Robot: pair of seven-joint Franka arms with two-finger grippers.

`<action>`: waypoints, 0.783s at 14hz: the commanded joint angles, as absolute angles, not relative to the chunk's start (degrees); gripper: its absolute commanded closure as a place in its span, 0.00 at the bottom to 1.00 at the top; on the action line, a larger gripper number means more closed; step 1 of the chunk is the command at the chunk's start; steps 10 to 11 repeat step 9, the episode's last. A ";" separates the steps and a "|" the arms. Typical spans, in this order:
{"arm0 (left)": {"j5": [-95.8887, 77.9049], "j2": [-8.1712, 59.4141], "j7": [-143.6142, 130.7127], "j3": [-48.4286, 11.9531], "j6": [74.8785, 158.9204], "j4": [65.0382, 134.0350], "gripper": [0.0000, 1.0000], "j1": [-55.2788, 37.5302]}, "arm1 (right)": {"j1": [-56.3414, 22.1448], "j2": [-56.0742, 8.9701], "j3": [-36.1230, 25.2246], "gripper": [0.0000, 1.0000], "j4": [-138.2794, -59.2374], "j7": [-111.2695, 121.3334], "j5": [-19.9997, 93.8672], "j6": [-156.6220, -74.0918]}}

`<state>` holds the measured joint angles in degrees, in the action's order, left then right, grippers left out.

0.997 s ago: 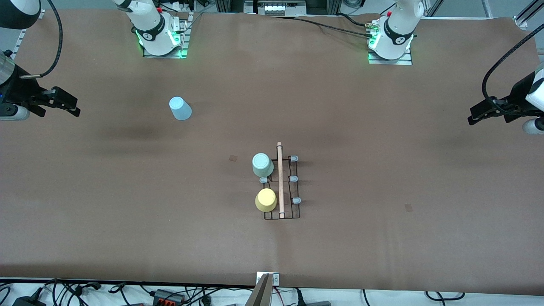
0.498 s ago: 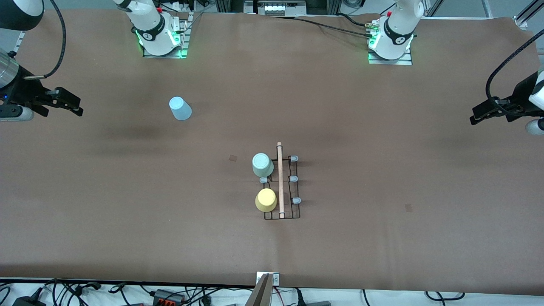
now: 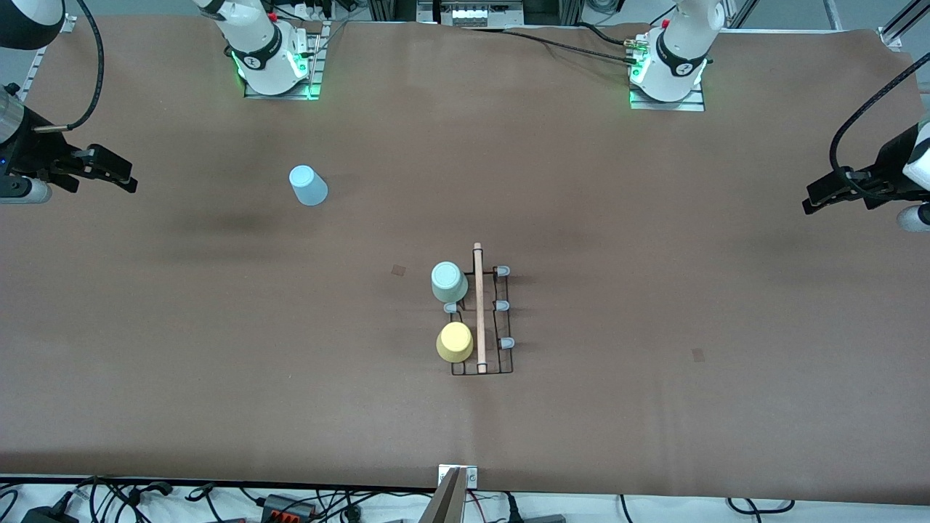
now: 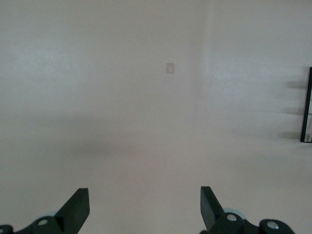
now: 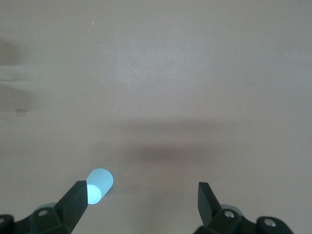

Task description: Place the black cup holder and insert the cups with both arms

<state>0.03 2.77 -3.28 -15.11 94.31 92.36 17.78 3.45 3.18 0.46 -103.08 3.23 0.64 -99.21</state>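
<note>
The brown worktop (image 3: 654, 407) carries the black cup holder (image 3: 481, 319) near its middle, with a mint-green cup (image 3: 449, 282) and a yellow cup (image 3: 455, 342) upended on pegs toward the right arm's end. Only the front view shows those cups. A light blue cup (image 3: 308, 185) stands alone, farther from the front camera; the right wrist view catches it (image 5: 99, 184) too. The left end effector (image 3: 819, 197) and right end effector (image 3: 116, 174) hang released, empty, over the worktop's ends.
</note>
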 commanded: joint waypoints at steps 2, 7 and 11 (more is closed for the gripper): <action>-0.96 3.43 -2.29 -15.29 93.78 91.32 0.00 18.11 | 2.64 3.96 0.44 0.00 -103.01 1.49 -0.17 -97.91; -0.53 4.13 -2.29 -15.21 95.80 90.97 0.00 18.02 | 2.81 4.04 0.35 0.00 -103.01 2.99 -0.26 -97.38; -0.61 4.13 -2.29 -15.21 95.71 91.05 0.00 18.02 | 2.90 4.30 0.35 0.00 -103.01 2.99 -0.26 -97.56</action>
